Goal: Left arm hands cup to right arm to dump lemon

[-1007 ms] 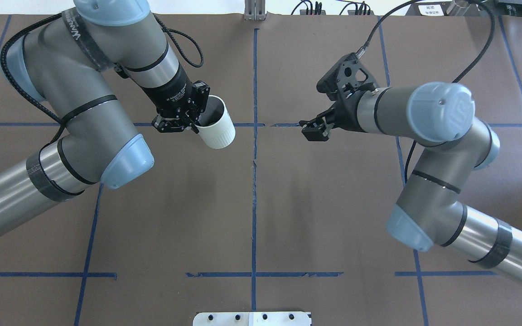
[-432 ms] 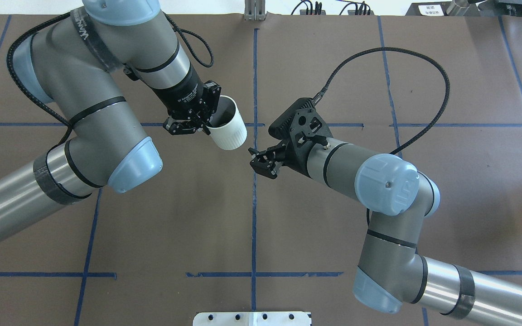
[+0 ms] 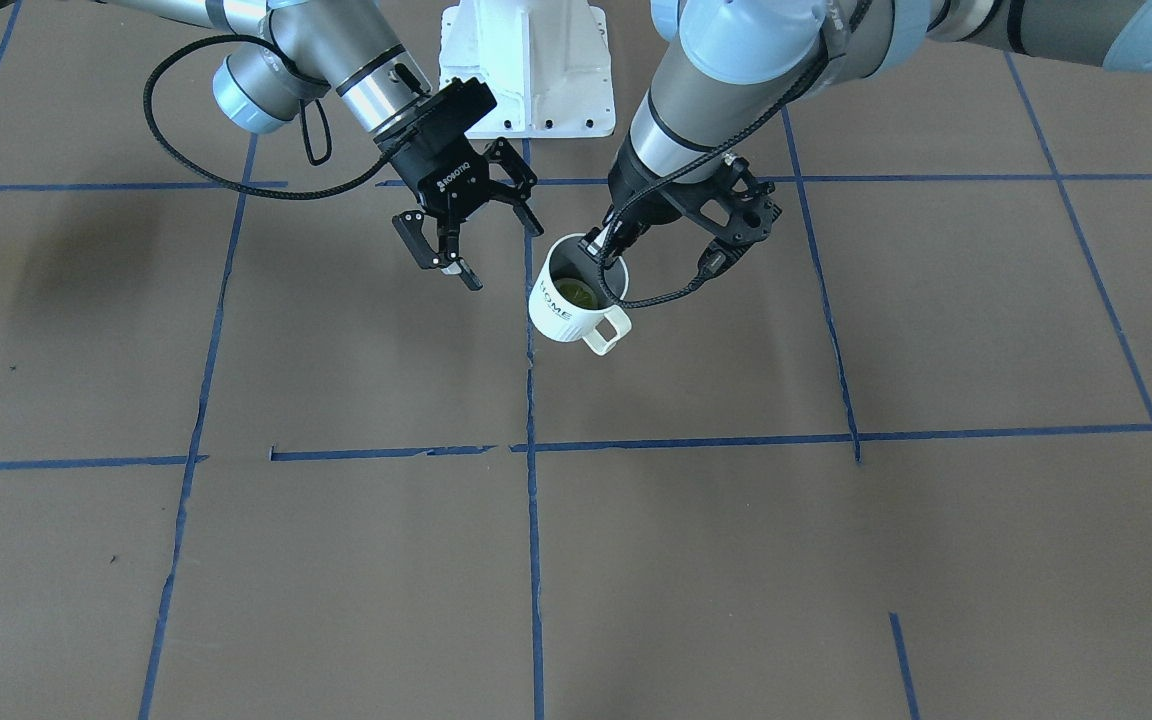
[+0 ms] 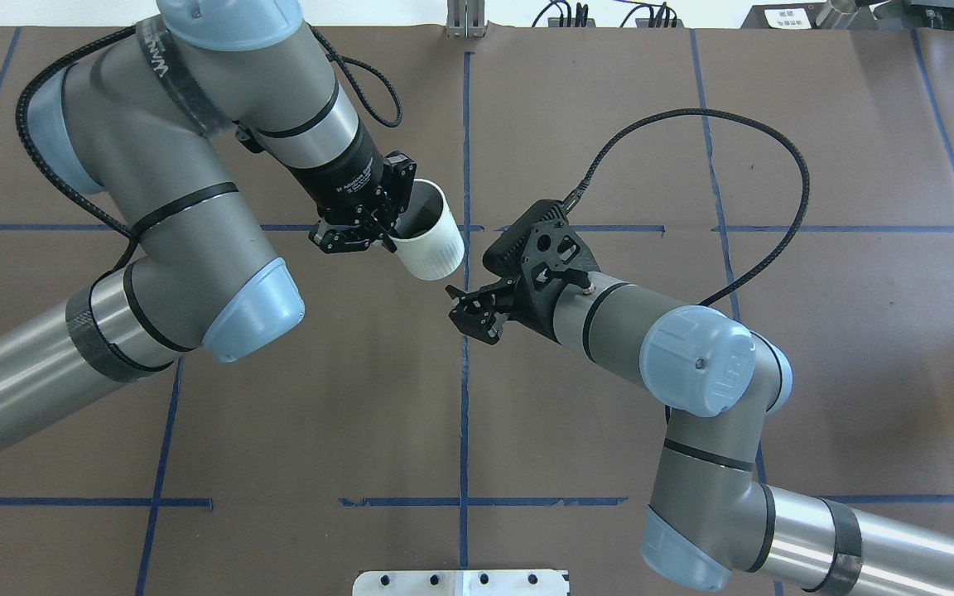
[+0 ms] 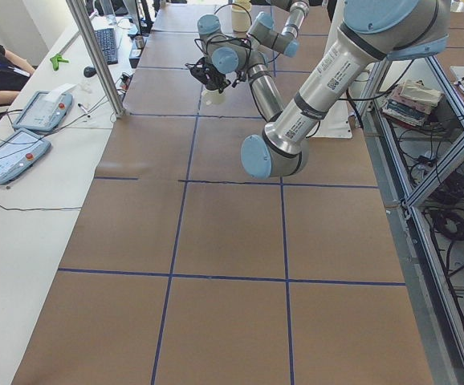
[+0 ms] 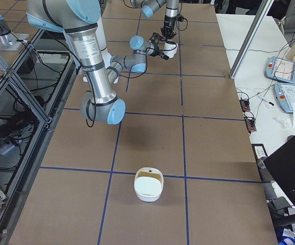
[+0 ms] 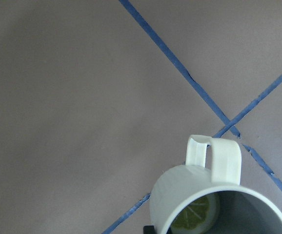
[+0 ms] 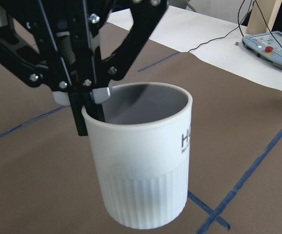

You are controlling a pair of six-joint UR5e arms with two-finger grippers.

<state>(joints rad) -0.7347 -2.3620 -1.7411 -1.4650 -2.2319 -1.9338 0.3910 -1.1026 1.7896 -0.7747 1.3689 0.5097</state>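
Note:
The white cup with "HOME" lettering hangs above the table, slightly tilted, with its handle toward the operators' side. The yellow-green lemon lies inside it and also shows in the left wrist view. My left gripper is shut on the cup's rim, with one finger inside the wall. My right gripper, lettered ROBOTIQ, is open and empty. It sits close beside the cup without touching it and faces the cup's side.
A white mounting plate sits at the robot-side table edge. A white container stands far off at the table's right end. Operators' pendants and cables lie on the white side bench. Blue tape lines cross the brown table.
My right arm has swung in from the right toward the centre, bringing its open gripper close to the cup. My left arm has carried the cup slightly to the right.

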